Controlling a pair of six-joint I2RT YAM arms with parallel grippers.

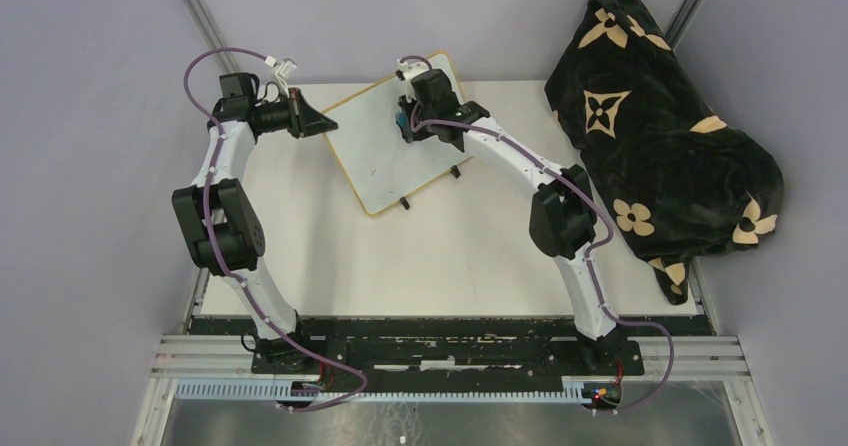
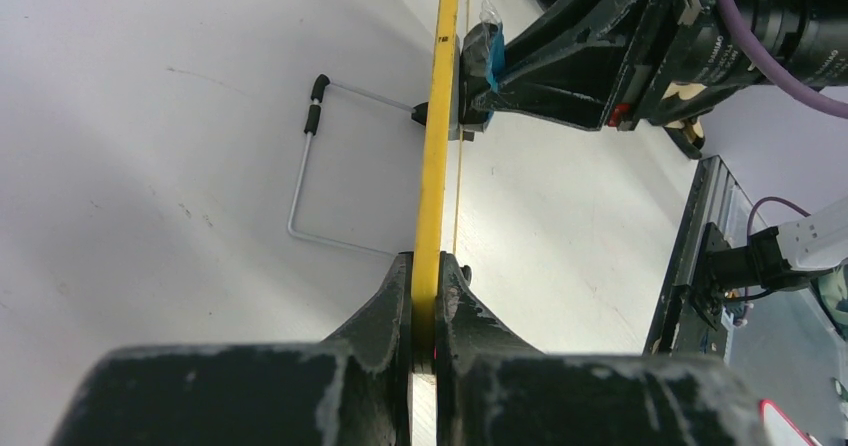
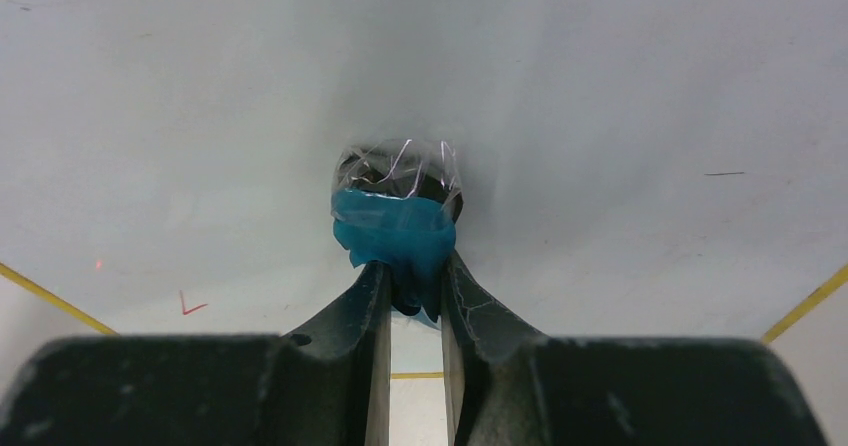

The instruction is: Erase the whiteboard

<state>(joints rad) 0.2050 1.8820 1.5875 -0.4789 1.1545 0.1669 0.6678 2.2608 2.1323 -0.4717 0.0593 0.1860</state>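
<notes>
L end effector (image 2: pixel 425 271) clamps 1 whiteboard (image 1: pixel 385 161), R end effector (image 3: pixel 413 271) 1 blue pad (image 3: pixel 395 228).

Wood-framed whiteboard (image 1: pixel 378 163) stands propped, bearing faint red marks.

Bare table (image 1: pixel 440 266) stretched across the near side; the whiteboard (image 1: pixel 378 164) barred the far middle, a heaped blanket (image 1: pixel 660 156) the right edge.

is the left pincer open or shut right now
Shut on the whiteboard: in the left wrist view the left pincer clamps the board's thin wood frame edge from both sides, with no gap showing.
</notes>
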